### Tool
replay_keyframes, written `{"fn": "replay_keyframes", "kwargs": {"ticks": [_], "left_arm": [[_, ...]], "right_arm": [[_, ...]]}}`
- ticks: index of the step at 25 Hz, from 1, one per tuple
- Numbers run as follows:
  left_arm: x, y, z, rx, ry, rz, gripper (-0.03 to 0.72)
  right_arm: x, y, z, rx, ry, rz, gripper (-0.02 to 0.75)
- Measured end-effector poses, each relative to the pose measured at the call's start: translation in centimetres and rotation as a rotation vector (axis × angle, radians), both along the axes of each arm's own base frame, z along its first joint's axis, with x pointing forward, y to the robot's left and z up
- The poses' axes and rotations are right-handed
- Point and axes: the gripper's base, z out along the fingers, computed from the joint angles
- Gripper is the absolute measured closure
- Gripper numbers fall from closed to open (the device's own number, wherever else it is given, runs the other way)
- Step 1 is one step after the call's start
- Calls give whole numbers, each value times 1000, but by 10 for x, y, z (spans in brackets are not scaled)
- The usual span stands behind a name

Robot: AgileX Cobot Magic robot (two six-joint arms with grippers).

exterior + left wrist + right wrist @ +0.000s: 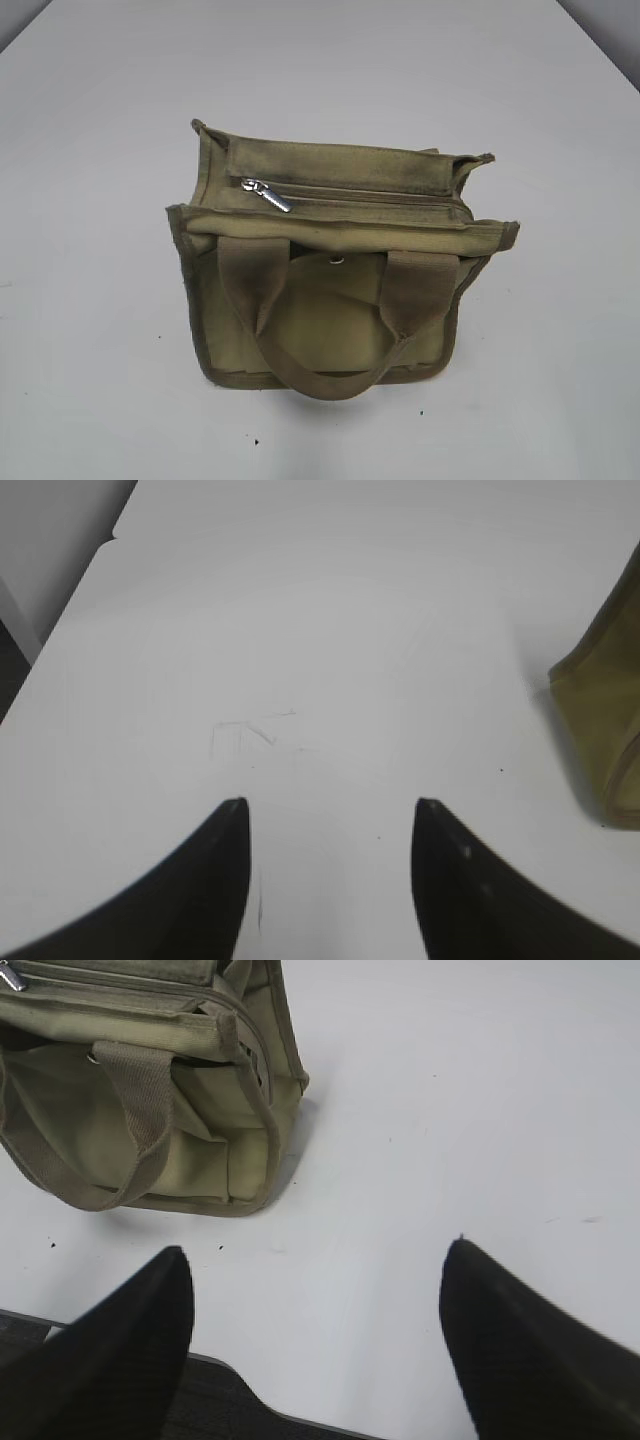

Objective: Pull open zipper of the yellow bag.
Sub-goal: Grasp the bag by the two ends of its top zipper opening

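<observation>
One yellow bag (335, 270) is seen standing upright near the middle of the white table (90, 200), with its pocket face turned to the near side. Across its top, one zipper (355, 192) is laid from left to right and appears fully closed, with its single silver pull tab (267, 194) resting at the left end. The canvas is judged soft and light, so the bag is likely to be dragged or folded unless its right end is pinned while the tab is drawn rightward. The tab is small, smooth and probably slippery, and is best taken flat between the pads. One handle (330, 315) and one snap button (337, 260) are counted. The left gripper (330, 805) is held apart over bare table left of the bag; the right gripper (315, 1250) is spread wide, empty, near and right of it.
</observation>
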Motion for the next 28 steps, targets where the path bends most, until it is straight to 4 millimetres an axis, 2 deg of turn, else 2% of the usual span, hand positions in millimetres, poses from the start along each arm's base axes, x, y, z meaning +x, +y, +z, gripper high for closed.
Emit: {"fn": "replay_keyframes", "kwargs": {"ticks": [28], "left_arm": [[0,0,0,4,0,3,288]], "right_arm": [[0,0,0,5,-1,3,144]]}}
